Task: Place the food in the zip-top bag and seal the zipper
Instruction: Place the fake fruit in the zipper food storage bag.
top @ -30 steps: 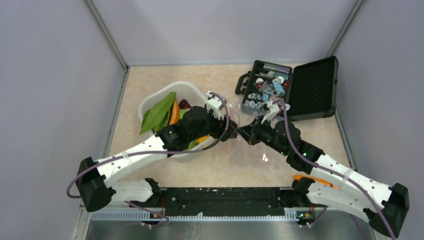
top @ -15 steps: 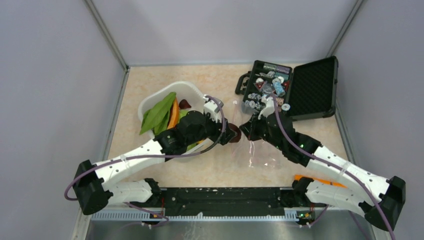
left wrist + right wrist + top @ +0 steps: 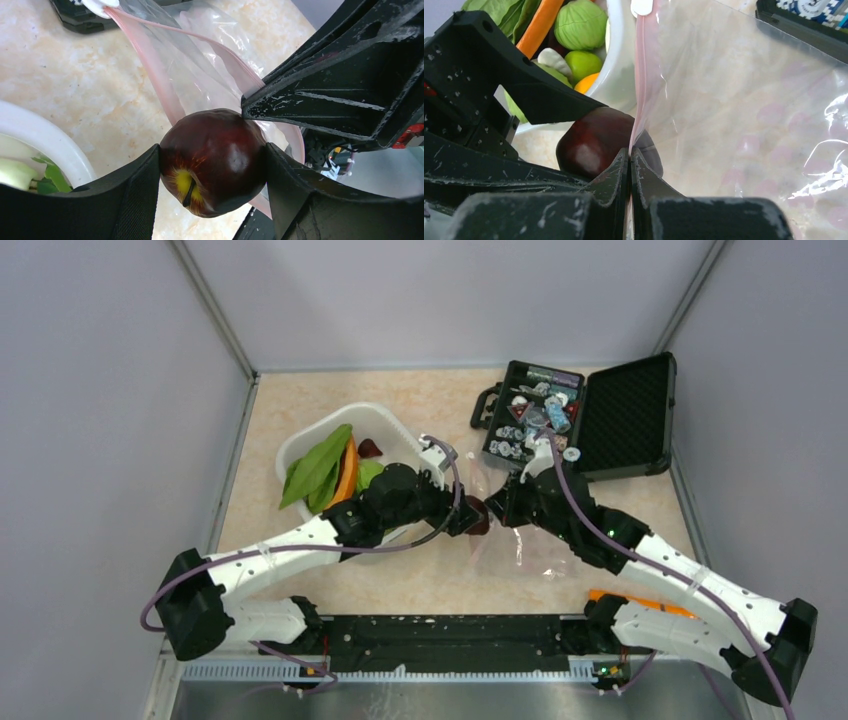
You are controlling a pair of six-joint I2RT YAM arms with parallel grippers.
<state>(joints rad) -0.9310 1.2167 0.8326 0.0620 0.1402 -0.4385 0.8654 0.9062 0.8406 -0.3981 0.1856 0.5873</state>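
— What is in front of you, biggest thing first?

— The beige marbled table (image 3: 420,390) fills the middle of the overhead view. At its upper right a black case (image 3: 625,415) lies open, with small trinkets (image 3: 525,425) in its left half. At centre left sits the white tub (image 3: 385,416), and in it are green leafy pieces (image 3: 318,465) and an orange carrot (image 3: 347,468). My right wrist view shows a green cabbage (image 3: 580,22) in it too, at the top left of that frame.

— And the zip-top bag?

— The zip-top bag (image 3: 520,550) lies on the table just right of centre, below the case and beside the tub. It is clear and crinkled.

— What are your jaws doing?

— My left gripper (image 3: 470,518) is closed around a dark red round piece (image 3: 214,160). A finger presses on each side of it, and a yellow patch and stem dimple face the left wrist camera. The piece sits right at the bag's mouth, in the centre of the overhead view. My right gripper (image 3: 630,165) has its jaws pressed together on the zipper (image 3: 640,75). They pinch the pink strip just beside the fruit and hold that edge up off the table.

— Anything smaller?

— A white tab (image 3: 641,6) sits at the far end of the strip, at the top of the right wrist view.
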